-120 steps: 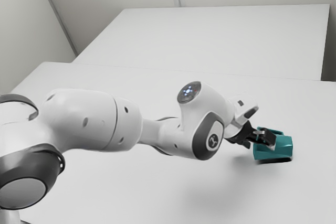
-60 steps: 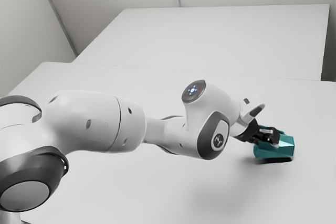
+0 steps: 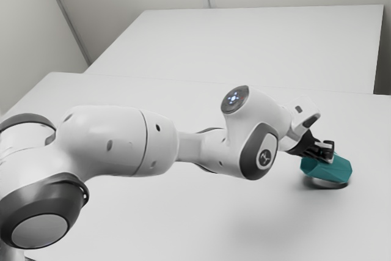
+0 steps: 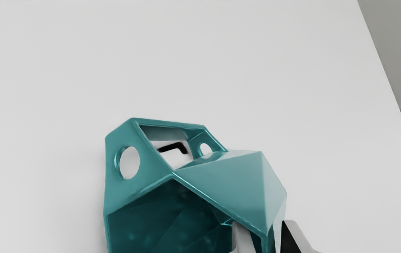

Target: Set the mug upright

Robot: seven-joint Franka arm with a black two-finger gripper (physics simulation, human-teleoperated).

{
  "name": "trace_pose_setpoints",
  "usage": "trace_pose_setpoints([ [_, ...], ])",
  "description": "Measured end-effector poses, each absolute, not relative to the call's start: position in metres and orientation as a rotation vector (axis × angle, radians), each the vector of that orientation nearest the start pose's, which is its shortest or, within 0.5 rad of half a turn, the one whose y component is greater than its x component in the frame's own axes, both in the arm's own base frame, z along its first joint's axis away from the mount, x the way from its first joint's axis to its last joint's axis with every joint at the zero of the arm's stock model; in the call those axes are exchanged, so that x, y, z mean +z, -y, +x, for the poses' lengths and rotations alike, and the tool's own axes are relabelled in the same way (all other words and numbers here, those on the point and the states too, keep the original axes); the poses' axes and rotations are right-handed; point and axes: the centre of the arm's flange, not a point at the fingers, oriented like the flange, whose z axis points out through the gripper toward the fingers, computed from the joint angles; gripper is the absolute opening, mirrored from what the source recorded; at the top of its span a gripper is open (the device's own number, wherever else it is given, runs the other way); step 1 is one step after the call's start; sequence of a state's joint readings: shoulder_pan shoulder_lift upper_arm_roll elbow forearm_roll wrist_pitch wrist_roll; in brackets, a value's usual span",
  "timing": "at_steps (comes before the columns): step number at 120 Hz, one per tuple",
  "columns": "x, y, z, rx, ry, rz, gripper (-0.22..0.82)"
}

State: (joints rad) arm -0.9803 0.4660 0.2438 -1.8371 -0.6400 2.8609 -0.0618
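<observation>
One mug (image 3: 330, 169) held tilted, not upright, low at the tabletop (image 3: 183, 218); contact unclear. Gripper (image 4: 263, 225) pinches its wall, one finger inside. Grasp looks done; righting and release left.

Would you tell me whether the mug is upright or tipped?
Tipped: the mug slants well over in the exterior view, and its open mouth faces the wrist camera.

The mug (image 4: 228, 186) is plain teal, darker inside. The desk (image 3: 183, 212) is a plain pale grey. The arm (image 3: 113, 136) is white with dark grey parts, the hand (image 3: 328, 153) mostly black.
</observation>
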Motion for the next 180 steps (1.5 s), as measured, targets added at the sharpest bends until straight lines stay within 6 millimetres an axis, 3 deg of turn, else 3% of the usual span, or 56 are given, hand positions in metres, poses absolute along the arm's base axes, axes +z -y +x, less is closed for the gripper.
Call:
trace_pose_setpoints([
  [49, 0.343, 0.462, 0.525, -0.809, -0.312, -3.492, -0.15],
  [67, 0.355, 0.463, 0.526, -0.835, -0.316, -3.498, -0.17],
  [79, 0.373, 0.454, 0.522, -0.817, -0.306, -3.52, -0.17],
  [85, 0.379, 0.434, 0.518, -0.77, -0.27, -3.531, -0.18],
  [96, 0.389, 0.375, 0.521, -0.675, -0.159, -3.542, -0.18],
  [115, 0.427, 0.252, 0.558, -0.559, -0.058, -3.477, -0.18],
  [128, 0.439, 0.185, 0.568, -0.422, -0.05, -3.394, -0.18],
  [153, 0.442, 0.151, 0.535, -0.151, -0.271, -3.177, -0.18],
  [180, 0.432, 0.117, 0.527, -0.008, -0.309, -3.017, -0.18],
])
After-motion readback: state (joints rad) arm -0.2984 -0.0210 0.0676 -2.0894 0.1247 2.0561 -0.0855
